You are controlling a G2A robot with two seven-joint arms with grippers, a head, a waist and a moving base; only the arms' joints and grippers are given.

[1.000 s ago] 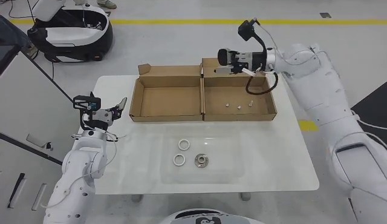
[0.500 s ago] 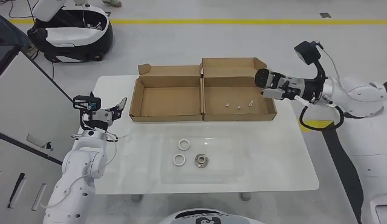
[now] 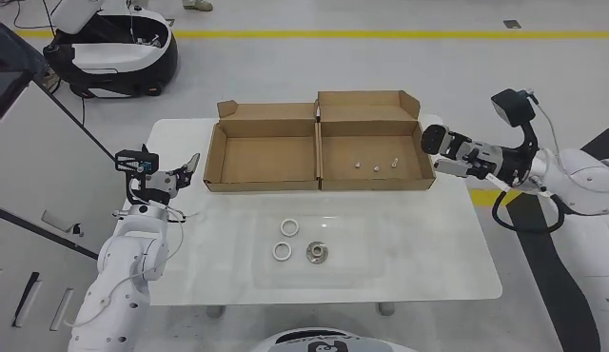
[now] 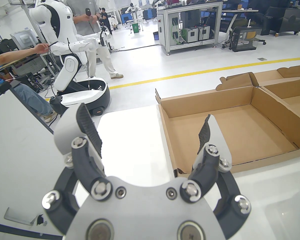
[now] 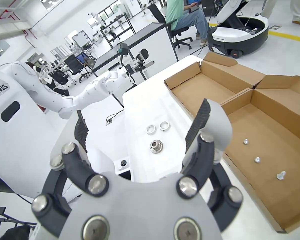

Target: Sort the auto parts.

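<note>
Two white rings and a metal flanged nut lie on the white table in front of two open cardboard boxes. The left box holds nothing. Three small bolts lie in the right box. My left gripper hovers open and empty over the table's left end, level with the left box. My right gripper is open and empty just beyond the right box's right wall. In the right wrist view the rings, nut and bolts lie beyond the right gripper.
Another white robot on a dark wheeled base stands on the floor behind the table's left corner. A white panel stands left of the table. Bare tabletop lies to the right of the nut and along the front edge.
My right arm swung away from above the back of the right box and out to the right, past the box's right wall. The left arm and the parts stayed still.
</note>
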